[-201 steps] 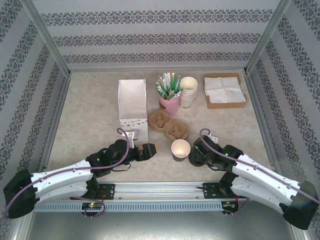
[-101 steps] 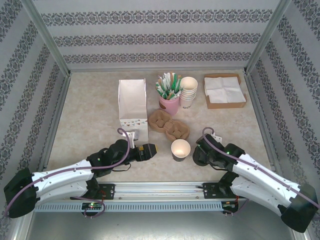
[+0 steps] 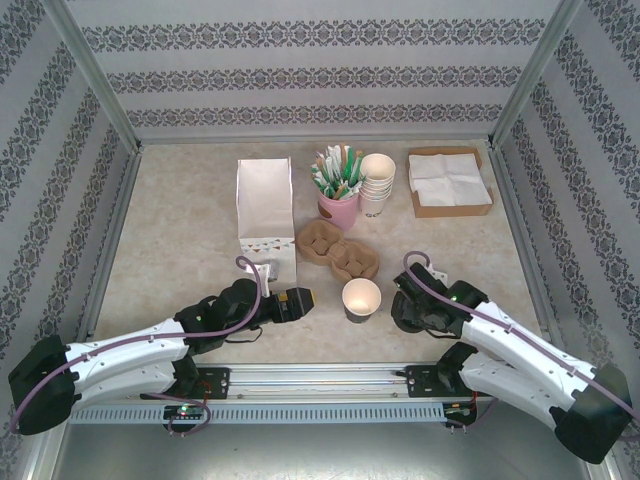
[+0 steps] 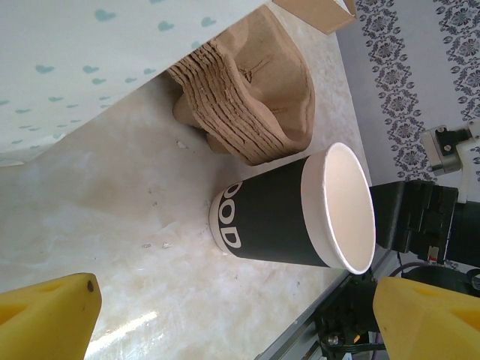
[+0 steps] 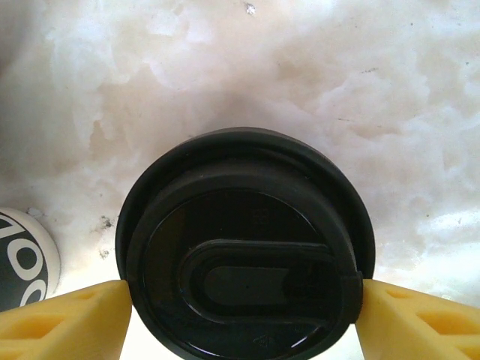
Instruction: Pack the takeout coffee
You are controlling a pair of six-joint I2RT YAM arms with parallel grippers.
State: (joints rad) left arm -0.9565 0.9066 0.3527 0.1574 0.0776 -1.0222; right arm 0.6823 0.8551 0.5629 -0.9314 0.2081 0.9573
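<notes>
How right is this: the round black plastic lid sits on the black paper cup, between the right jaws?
Wrong: the round black plastic lid is held above the table beside the black paper cup, as the right wrist view shows. The right jaws do flank it.

The cup (image 4: pixel 285 225) is black with white lettering and a white inside; the lid (image 5: pixel 244 247) is black (all over), the bag (image 4: pixel 112 67) white with pale blue hearts, the tabletop (image 4: pixel 105 232) mottled beige.

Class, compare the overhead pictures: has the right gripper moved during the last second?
Yes. The right gripper, jaws on the black lid, has drifted rightward, away from the paper cup, which stays put.
</notes>
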